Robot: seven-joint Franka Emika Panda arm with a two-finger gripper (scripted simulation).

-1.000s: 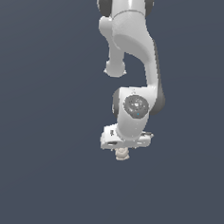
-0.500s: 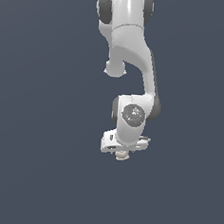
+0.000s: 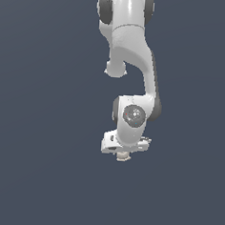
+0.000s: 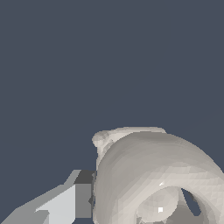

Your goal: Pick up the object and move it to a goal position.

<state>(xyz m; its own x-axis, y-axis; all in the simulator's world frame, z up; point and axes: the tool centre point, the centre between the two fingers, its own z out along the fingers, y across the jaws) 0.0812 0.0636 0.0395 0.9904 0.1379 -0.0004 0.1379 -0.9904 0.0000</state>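
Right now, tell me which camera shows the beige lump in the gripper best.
The wrist view: the beige lump fills much of the frame, its ring-like rounded top plain, one gripper finger against its side. In the exterior view the lump is only a small nub below the white gripper, its shape unreadable.

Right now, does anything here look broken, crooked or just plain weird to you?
Nothing looks damaged or spilled. The only curious sight is the tiny beige object poking out under the white gripper. In the wrist view it fills the corner as a ring-shaped lump pressed against one finger.
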